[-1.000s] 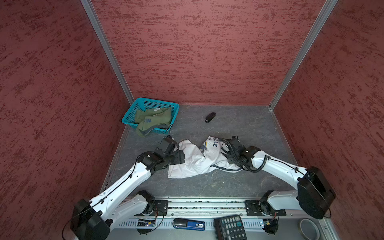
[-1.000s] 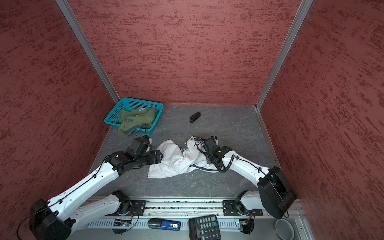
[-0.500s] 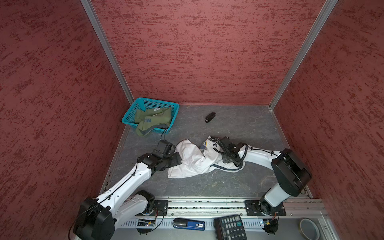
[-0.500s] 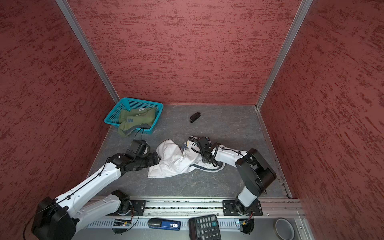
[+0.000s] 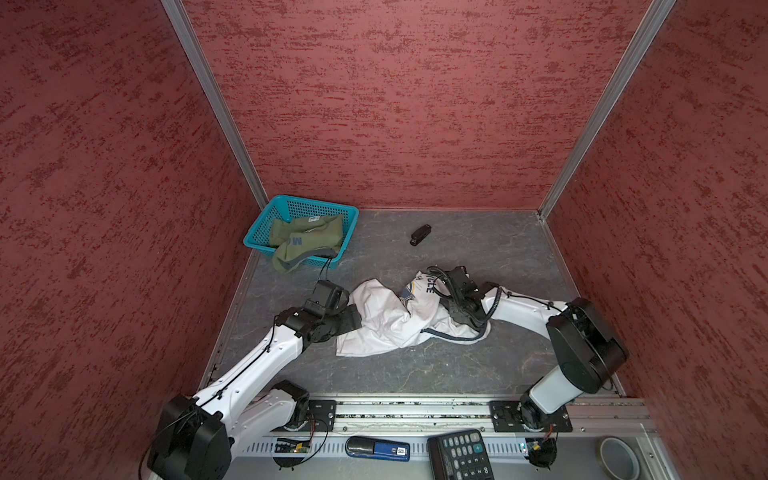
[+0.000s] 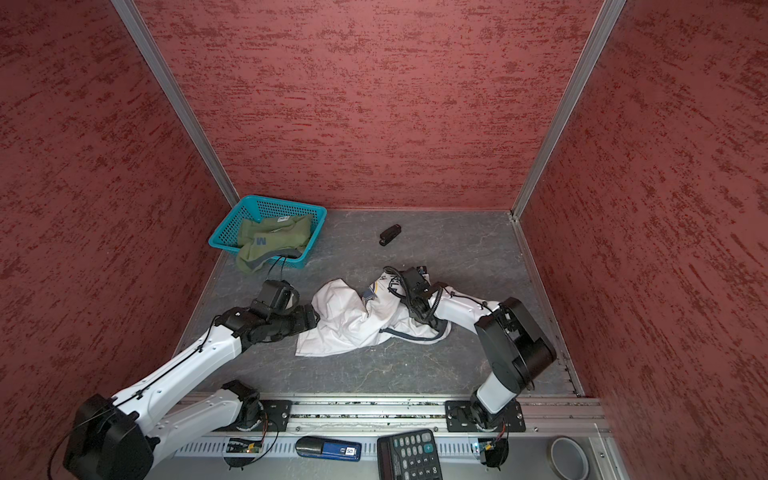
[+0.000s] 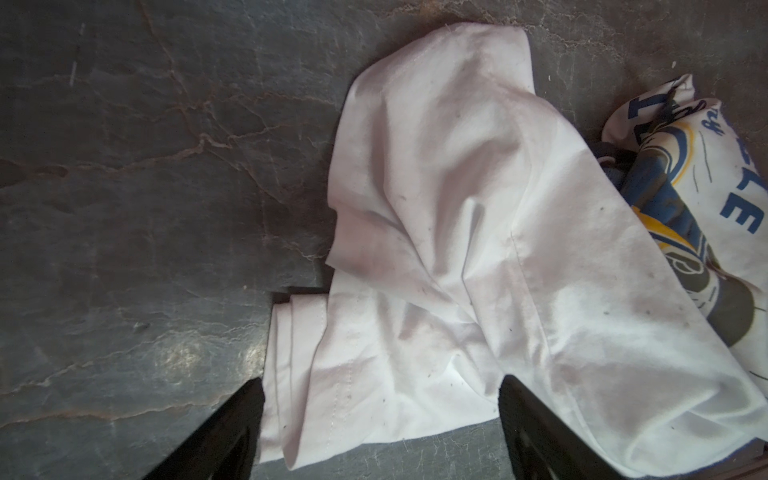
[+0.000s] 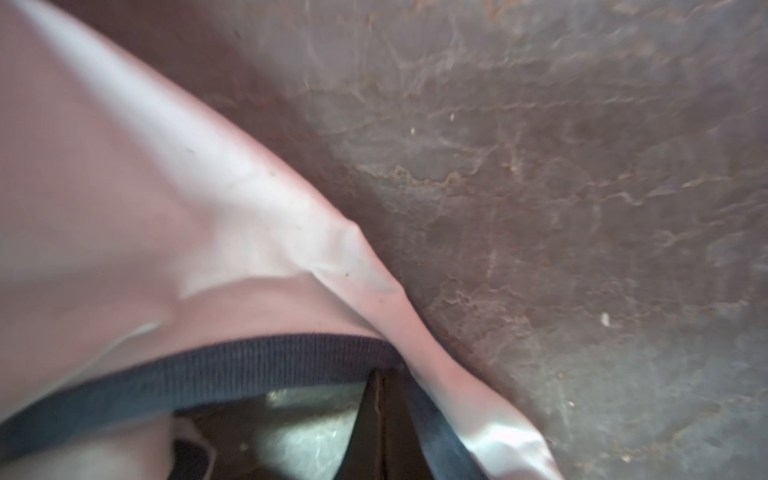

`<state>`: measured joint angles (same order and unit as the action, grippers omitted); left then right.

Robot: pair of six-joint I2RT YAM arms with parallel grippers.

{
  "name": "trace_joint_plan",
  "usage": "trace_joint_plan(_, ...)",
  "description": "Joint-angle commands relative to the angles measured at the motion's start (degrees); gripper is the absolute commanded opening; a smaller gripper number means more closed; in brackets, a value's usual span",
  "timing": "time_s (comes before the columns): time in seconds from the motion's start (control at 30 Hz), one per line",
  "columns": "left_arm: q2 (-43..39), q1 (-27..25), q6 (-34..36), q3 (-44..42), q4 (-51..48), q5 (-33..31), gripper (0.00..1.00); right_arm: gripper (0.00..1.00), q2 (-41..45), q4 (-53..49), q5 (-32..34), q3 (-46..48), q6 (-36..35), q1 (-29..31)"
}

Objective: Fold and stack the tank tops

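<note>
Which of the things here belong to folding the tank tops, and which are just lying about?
Job: white tank top, olive green tank top, teal basket holding it.
Lying about: small black object, calculator, blue-and-black device, tape roll.

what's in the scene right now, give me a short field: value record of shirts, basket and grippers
white tank top: crumpled on the table, unfolded, print partly showing
olive green tank top: bunched in the basket, hanging over its near rim
basket: teal, far left corner of the table
left gripper: open, jaws either side of the white tank top's hem
right gripper: shut, seemingly pinching the white tank top by its dark trim
stacking: not begun
</note>
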<state>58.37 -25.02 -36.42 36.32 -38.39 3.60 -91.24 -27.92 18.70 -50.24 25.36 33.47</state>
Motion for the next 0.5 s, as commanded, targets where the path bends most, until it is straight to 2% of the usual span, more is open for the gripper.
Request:
trace_joint_plan(0.0, 0.80, 0.34, -0.23, -0.71, 1.81, 0.18, 0.89, 0.01, 4.02, -0.89, 2.20, 0.16, 1.25, -0.27)
trace_joint_plan(0.13, 0.87, 0.40, -0.13, -0.44, 1.65, 0.11, 0.89, 0.00, 7.63, -3.01, 3.89, 0.32, 2.20, -0.32)
trace_joint_plan(0.47, 2.42, 2.11, -1.17, -0.19, 2.14, -1.22, 0.90, 0.00, 26.00, -8.99, 10.47, 3.09, 7.32, -2.85)
